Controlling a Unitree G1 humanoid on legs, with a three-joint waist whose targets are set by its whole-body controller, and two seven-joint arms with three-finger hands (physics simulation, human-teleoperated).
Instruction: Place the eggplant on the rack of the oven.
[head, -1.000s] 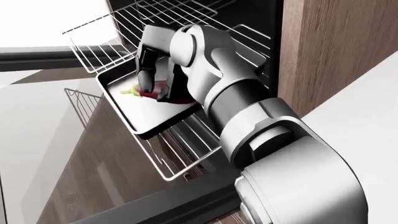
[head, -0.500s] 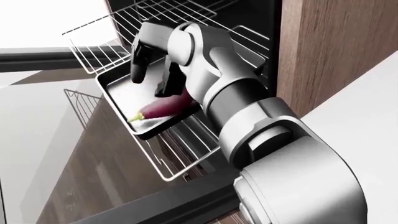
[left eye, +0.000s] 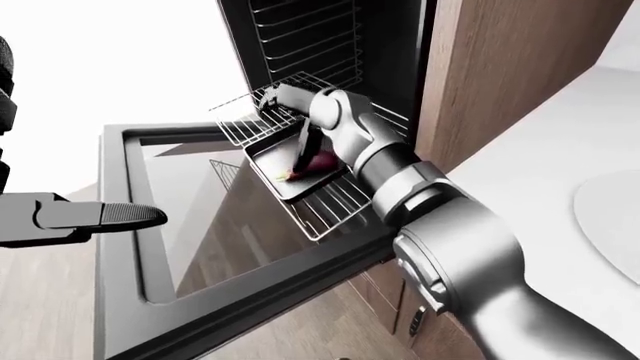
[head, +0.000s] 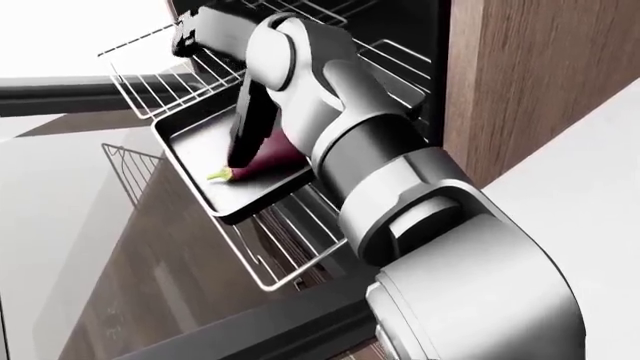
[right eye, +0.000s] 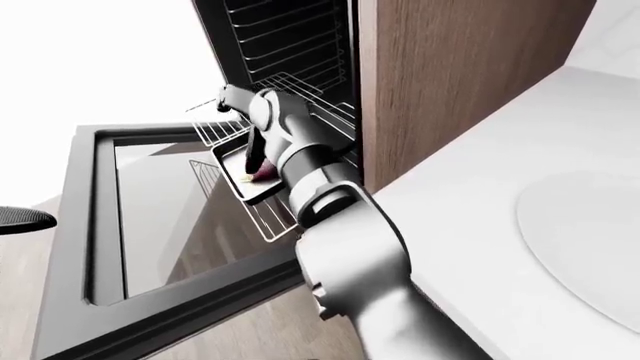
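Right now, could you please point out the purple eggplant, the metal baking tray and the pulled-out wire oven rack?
purple eggplant (head: 262, 164): head view, its purple body.
metal baking tray (head: 195, 150): head view, bare floor.
wire oven rack (head: 275, 259): head view, lower wires.

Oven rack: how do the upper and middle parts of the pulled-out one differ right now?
The upper part is bare wire, with the right hand above it; the middle part carries the baking tray holding the eggplant. The upper sits higher in the head view, the middle lower down. Both are parts of one pulled-out wire grid.
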